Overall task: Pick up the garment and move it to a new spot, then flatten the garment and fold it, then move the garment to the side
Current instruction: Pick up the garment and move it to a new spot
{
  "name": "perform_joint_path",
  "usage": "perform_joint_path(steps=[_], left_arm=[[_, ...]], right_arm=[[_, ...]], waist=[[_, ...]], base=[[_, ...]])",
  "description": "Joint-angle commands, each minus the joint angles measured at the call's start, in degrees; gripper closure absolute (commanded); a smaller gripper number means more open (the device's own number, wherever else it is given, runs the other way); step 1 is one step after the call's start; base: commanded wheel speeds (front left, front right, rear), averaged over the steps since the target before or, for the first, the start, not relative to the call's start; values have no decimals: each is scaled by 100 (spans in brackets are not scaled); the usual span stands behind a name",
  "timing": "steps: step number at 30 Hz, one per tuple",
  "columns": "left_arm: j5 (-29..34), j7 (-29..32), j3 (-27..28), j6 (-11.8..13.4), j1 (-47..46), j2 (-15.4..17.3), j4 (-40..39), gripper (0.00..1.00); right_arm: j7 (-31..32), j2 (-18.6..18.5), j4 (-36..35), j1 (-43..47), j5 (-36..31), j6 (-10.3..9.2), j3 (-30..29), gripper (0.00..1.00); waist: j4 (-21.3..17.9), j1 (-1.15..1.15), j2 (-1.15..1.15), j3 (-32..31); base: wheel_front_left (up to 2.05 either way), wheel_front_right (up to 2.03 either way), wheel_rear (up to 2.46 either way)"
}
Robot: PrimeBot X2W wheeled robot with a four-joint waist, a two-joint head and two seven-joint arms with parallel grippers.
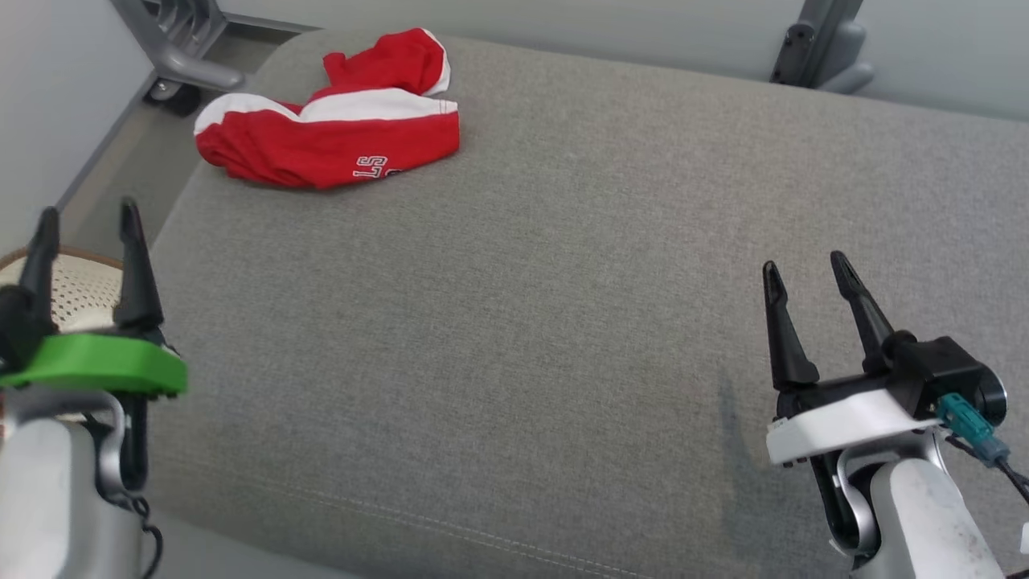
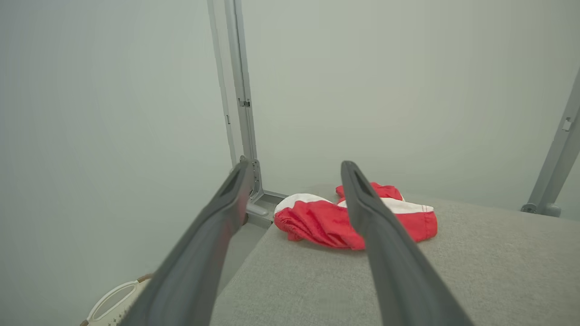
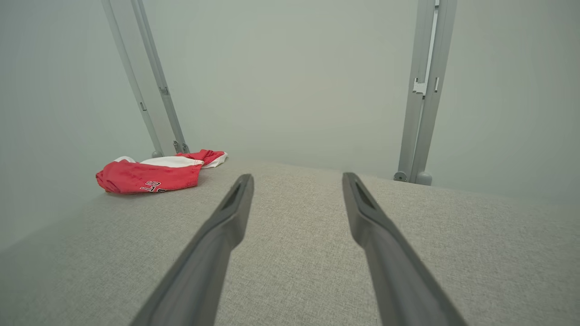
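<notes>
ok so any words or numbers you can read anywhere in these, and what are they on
"ST": white, dark-edged letters on the red part of the garment, at its near edge; clearest in the right wrist view. Any further letters run into the folds and cannot be read.
No other text is readable; the grey cushion bears none.

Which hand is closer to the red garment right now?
The left hand, with the green collar; the garment lies on its side of the cushion. The white-collared right hand is farther off.
</notes>
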Motion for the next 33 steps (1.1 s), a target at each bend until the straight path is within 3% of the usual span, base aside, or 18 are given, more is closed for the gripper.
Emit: perform_joint_path(steps=[1, 9, 20, 33], left_arm=[[-49, 99, 45, -67, -408, 164, 161, 0], [-112, 866, -67, -301, -2258, 949, 1561, 0], [-503, 1229, -161, -408, -3446, 1161, 3220, 0], [-519, 1330, -292, -334, -3875, 1296, 4458, 0]], right_arm=[[40, -21, -100, -168, -101, -8, -2, 0], [229, -34, -503, -645, -379, -8, 67, 0], [230, -47, -922, -812, -501, -8, -64, 0], [200, -35, -1042, -847, -534, -8, -23, 0]], waist=[[-581, 0, 54, 807], [-1236, 0, 54, 1854], [-1705, 0, 54, 2632], [-1812, 0, 54, 2827]], base=[[0, 0, 0], [0, 0, 0], [0, 0, 0], [0, 0, 0]])
